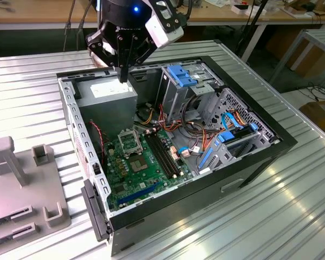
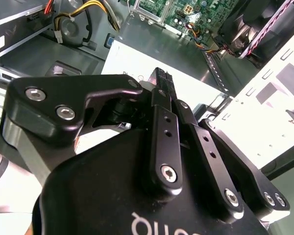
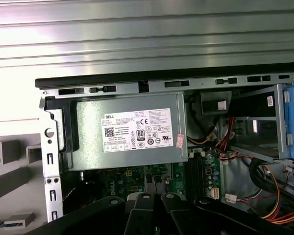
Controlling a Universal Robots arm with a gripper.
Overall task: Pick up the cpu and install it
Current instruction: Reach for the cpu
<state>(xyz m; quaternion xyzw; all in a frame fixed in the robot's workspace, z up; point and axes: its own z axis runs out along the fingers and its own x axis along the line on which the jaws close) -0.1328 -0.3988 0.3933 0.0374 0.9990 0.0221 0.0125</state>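
In the exterior view the open computer case (image 1: 271, 142) lies on a ribbed metal table. On its green board (image 1: 122, 184) a small grey square, the cpu (image 1: 140, 164) socket, lies flat just below its raised silver metal frame. My gripper (image 1: 123, 75) hangs above the grey power supply (image 1: 107, 96) at the case's far end, well away from the socket. In the second wrist view the gripper (image 2: 160, 76) has its two black fingers pressed together with nothing seen between them. The first wrist view looks over the fingers (image 3: 143, 205) at the power supply (image 3: 132, 129).
Long black memory slots (image 1: 165, 157) run beside the socket. Blue drive brackets (image 1: 181, 76) and bundles of coloured cables (image 1: 195, 130) fill the exterior view's right half of the case. Grey plastic fixtures (image 1: 11, 160) stand on the table at the exterior view's left.
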